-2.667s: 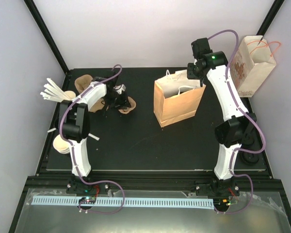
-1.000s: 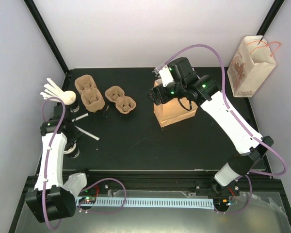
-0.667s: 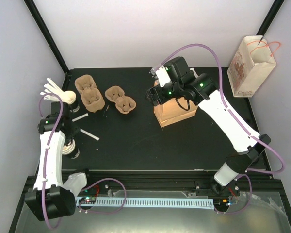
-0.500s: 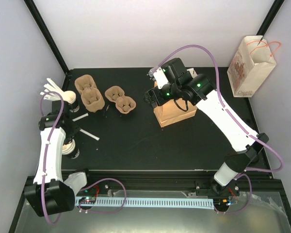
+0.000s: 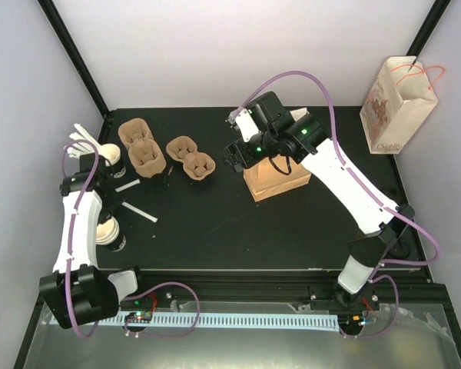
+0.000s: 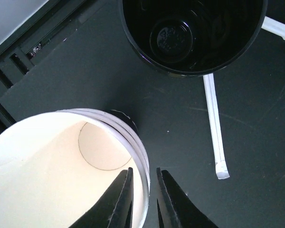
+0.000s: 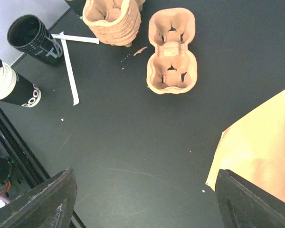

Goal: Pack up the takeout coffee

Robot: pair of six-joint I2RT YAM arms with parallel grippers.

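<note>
The paper cup stands at the 8 o'clock edge of the table, seemingly on top of a nested stack, with a black cup at its 1 o'clock. My left gripper pinches its rim wall, one finger inside and one outside. I judge it light, thin and easily crushed, so a gentle rim grip suits. My right gripper hangs spread wide and empty beside the brown bag.

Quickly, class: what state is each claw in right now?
Left claw: closed on the white paper cup at its rim.
Right claw: open, holding nothing.
</note>
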